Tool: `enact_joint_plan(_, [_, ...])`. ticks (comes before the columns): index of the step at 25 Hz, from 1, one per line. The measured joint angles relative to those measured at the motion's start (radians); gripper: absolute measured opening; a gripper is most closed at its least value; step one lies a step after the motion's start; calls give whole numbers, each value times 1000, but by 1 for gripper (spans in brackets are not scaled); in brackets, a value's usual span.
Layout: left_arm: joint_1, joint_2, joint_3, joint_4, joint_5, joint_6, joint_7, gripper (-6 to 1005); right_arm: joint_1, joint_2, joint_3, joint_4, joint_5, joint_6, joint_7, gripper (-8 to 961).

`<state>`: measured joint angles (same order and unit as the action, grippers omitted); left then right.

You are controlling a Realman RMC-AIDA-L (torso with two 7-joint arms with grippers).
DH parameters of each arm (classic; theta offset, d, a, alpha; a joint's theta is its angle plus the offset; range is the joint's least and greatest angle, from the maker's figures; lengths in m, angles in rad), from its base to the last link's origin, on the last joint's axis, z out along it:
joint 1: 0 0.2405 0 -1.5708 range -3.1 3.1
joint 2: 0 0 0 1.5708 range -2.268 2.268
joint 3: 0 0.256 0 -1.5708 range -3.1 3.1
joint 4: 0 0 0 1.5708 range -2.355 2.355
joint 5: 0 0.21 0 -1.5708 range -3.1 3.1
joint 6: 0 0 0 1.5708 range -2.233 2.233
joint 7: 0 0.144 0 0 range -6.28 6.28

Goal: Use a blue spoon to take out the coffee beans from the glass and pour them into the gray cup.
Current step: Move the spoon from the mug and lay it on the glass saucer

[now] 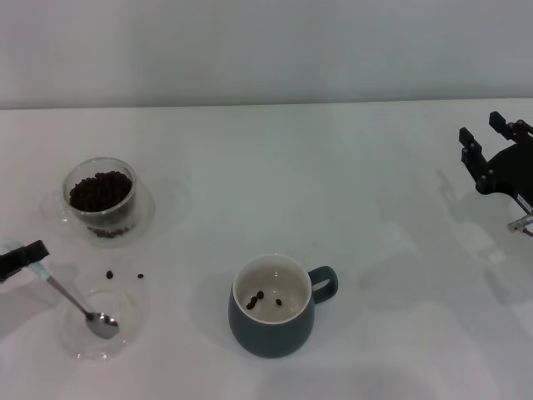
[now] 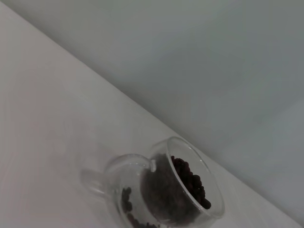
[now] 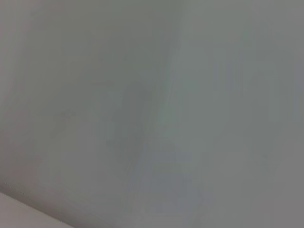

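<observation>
Plain white table [image 1: 333, 167] against a bare grey wall [image 1: 266, 50]. Left gripper [image 1: 23, 258] pinched the blue spoon [image 1: 79, 304]; right gripper [image 1: 491, 142] hung open, empty.

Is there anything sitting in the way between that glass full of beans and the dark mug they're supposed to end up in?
Nothing visible. Between the small clear glass of dark coffee beans and the blue-gray ceramic mug the white table is bare. Two stray beans and the flat clear dish lie off that line, nearer the left pincer.
</observation>
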<state>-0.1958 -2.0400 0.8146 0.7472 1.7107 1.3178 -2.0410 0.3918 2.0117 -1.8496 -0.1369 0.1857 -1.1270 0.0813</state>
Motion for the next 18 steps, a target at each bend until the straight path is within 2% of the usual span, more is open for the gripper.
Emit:
enact_joint_plan(6, [-25, 0, 0, -24, 7, -4, 13, 131, 1, 1, 0, 1, 2, 0, 0, 463])
enact_joint_plan(18, [-28, -8, 4, -28, 44, -8, 12, 131, 1, 1, 1, 2, 4, 0, 0, 463])
